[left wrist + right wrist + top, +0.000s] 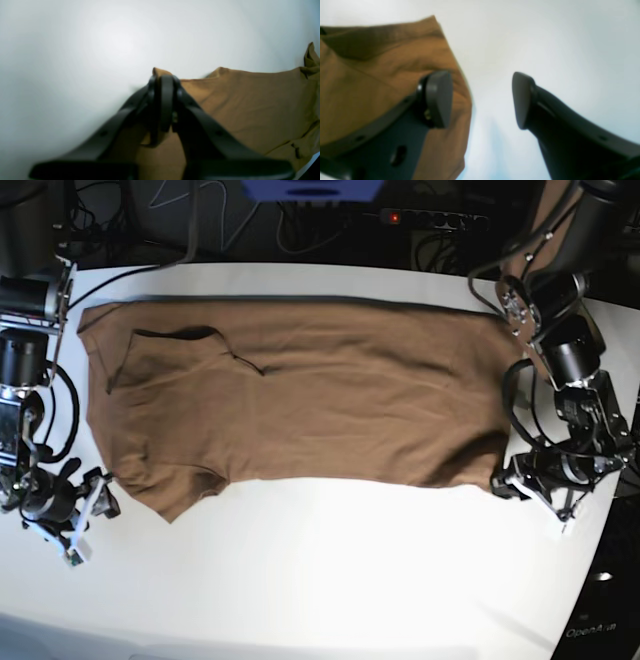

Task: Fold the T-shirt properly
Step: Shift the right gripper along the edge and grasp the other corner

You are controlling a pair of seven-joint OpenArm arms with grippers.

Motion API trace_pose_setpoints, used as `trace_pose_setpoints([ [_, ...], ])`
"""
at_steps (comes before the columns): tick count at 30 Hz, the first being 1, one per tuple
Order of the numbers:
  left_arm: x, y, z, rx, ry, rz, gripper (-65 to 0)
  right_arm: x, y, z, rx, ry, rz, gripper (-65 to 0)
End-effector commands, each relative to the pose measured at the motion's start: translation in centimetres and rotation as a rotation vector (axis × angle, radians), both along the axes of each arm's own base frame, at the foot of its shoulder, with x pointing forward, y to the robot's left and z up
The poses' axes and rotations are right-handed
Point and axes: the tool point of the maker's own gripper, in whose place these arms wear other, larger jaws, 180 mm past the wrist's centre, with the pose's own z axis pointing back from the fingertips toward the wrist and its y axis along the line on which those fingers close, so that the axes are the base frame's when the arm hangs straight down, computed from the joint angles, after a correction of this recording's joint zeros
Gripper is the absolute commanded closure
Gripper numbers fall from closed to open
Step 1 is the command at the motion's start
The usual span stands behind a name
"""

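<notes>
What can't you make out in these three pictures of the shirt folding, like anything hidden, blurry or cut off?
- Left wrist view: the left gripper is shut at a corner of the T-shirt; blur and the fingers hide how much cloth is pinched.
- Right wrist view: the open right gripper is blurred; whether one finger touches the cloth is unclear.
- Base view: the neck label is too small to see; the table is washed out by glare.

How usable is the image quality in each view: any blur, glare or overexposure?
Left wrist: soft focus throughout, the gripper a dark blur, a bright glare patch on the table. Right wrist: equally blurred, fingers and T-shirt lack crisp edges. Base: sharpest, but the table below the shirt is blown out white, and the background is dark.
</notes>
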Motion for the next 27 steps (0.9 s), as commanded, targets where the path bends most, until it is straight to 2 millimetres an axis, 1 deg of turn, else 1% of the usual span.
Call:
trace_pose_setpoints([
  [1, 1.3, 0.6, 2.0, 0.007, -0.06, 0.005, -2.7, 1.4, -0.6, 2.6, 0.001, -0.07, -0.005, -37.9],
  [5, 0.5, 1.0, 1.6, 0.026, -0.056, 0.009, -2.7, 1.9, -0.2, 2.9, -0.004, -0.075, 0.007, -38.0],
  [7, 0.2, 0.9, 1.3, 0.026, -0.049, 0.008, -2.7, 2.0, 0.2, 2.3, -0.005, -0.05, 0.02, -38.0],
  [8, 0.2, 0.9, 1.2, 0.026, -0.048, 0.008, -2.7, 2.4, 0.4, 2.2, 0.0, -0.047, 0.024, -38.0],
  [10, -0.1, 0.9, 1.1, 0.022, -0.047, 0.009, -2.7, 2.9, 1.2, 1.1, 0.026, -0.024, 0.037, -38.0],
  [14, -0.8, 0.7, 1.1, -0.008, -0.067, 0.016, -2.7, 3.0, 1.5, -0.8, 0.068, 0.013, 0.033, -38.0],
  [17, -1.0, 0.8, 0.9, -0.004, -0.064, 0.015, -2.7, 3.1, 1.8, -1.3, 0.097, 0.003, 0.03, -38.0],
  [19, -1.0, 0.8, 0.9, -0.004, -0.064, 0.015, -2.7, 3.1, 2.6, -2.0, 0.124, 0.005, 0.032, -38.0],
  [21, -1.0, 0.6, 1.0, -0.006, -0.066, 0.011, -2.7, 3.1, 2.7, -2.3, 0.143, 0.001, 0.026, -38.2],
  [23, -0.9, 0.2, 0.9, 0.002, -0.061, -0.008, -2.7, 3.1, 3.2, -2.6, 0.142, -0.002, 0.044, -38.2],
  [27, -0.9, -0.1, 0.8, 0.003, -0.06, -0.016, -2.7, 3.0, 3.9, -2.9, 0.133, -0.005, 0.077, -38.2],
])
